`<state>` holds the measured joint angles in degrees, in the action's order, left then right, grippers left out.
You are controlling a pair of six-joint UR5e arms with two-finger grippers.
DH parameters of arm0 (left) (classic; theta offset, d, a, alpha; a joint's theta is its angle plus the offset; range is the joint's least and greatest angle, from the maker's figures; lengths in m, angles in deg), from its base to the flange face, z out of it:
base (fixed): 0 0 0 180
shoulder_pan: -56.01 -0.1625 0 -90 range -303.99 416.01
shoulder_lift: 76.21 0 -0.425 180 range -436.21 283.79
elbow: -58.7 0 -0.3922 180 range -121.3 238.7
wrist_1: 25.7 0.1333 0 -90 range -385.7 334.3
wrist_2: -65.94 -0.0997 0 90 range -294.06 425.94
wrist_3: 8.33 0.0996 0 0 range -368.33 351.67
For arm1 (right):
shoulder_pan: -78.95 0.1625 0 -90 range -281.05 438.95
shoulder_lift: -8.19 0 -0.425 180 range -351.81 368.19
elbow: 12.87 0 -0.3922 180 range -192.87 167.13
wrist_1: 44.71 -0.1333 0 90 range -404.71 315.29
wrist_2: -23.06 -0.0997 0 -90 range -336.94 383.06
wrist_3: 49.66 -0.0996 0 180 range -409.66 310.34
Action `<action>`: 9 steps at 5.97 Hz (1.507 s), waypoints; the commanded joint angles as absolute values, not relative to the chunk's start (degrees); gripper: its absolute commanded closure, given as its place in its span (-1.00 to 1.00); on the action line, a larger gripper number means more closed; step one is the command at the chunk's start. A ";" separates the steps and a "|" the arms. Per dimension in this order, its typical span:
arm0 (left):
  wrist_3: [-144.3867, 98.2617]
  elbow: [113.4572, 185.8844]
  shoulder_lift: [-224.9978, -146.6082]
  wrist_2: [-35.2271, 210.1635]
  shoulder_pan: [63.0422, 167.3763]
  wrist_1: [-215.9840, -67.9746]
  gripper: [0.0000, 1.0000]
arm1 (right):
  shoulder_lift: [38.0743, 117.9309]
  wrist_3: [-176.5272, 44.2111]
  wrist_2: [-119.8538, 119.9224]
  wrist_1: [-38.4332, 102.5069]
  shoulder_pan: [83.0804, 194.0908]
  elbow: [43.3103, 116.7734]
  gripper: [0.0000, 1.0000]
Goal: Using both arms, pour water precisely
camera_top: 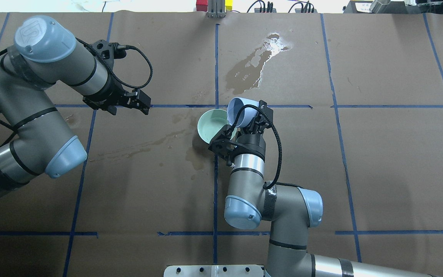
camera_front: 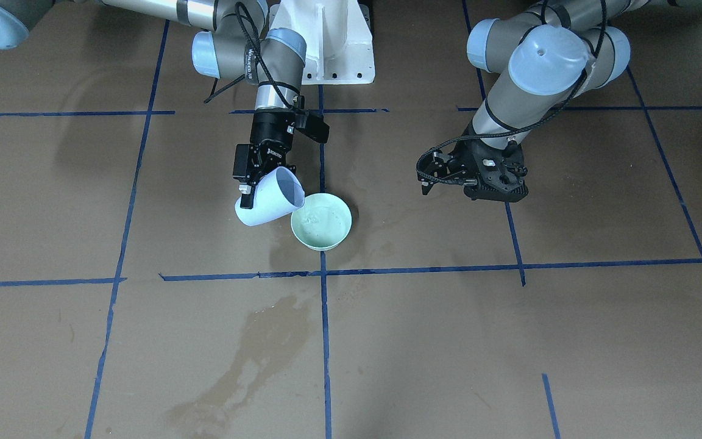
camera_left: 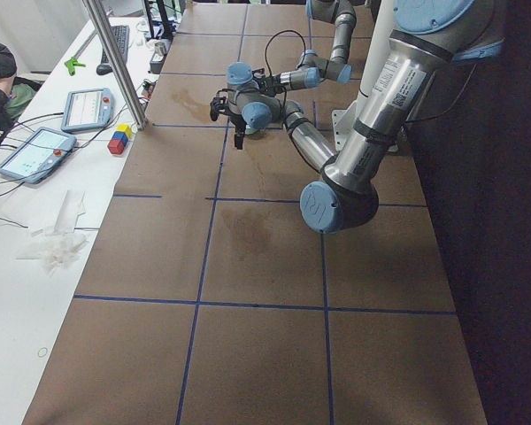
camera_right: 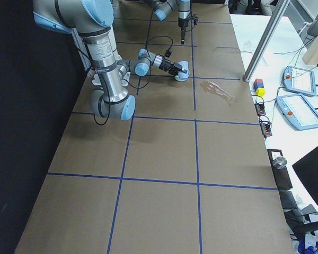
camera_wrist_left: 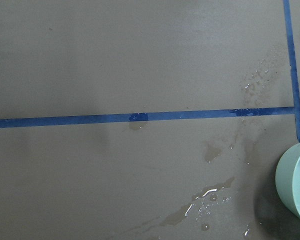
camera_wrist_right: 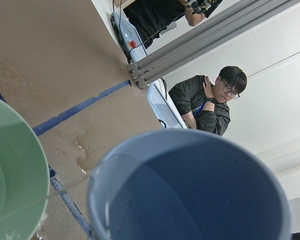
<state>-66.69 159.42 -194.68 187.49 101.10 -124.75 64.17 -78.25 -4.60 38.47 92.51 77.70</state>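
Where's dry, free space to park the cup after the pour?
Bare, dry paper on the robot's right of the cup, between tape lines. Wet: puddle beyond the bowl, streaks toward the left gripper. Right gripper crowds the bowl.

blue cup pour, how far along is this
Done: the right arm has its jaws shut on the blue cup, tipped at the rim of the green bowl, which already holds some water. In hand: the pour, and a thin stream shows. Left: righting the cup and setting it down. The left arm hangs empty, jaws open. Spilt puddles lie on the table.
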 commanded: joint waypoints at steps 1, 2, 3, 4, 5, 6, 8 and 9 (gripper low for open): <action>-66.69 159.51 -194.69 187.49 101.10 -124.75 -1.00 | 63.39 -79.01 -4.98 38.00 93.01 78.71 0.99; -66.69 159.95 -194.69 187.49 101.10 -124.67 -1.00 | 63.48 -82.14 -5.50 38.00 93.45 79.85 0.99; -66.69 159.95 -194.69 187.49 101.10 -124.66 -1.00 | 63.65 -85.48 -7.42 37.91 93.89 81.51 1.00; -66.69 159.95 -194.69 187.49 101.10 -124.75 -1.00 | 63.91 -87.17 -8.92 37.91 94.42 83.44 1.00; -66.78 160.13 -194.69 187.49 101.10 -124.75 -1.00 | 64.09 -90.93 -12.16 37.91 95.47 85.90 1.00; -66.78 160.39 -194.69 187.57 101.10 -124.67 -1.00 | 64.96 -97.93 -16.89 37.91 97.22 88.62 1.00; -66.78 160.65 -194.60 187.58 101.10 -124.66 -1.00 | 74.22 -107.14 -23.69 26.57 100.74 92.42 1.00; -66.78 160.65 -194.60 187.58 101.19 -124.58 -1.00 | 80.38 -105.57 -24.40 18.91 102.40 92.43 1.00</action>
<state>-66.78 160.59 -194.62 187.57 101.14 -124.64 74.53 -105.92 -23.22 26.17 100.80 92.00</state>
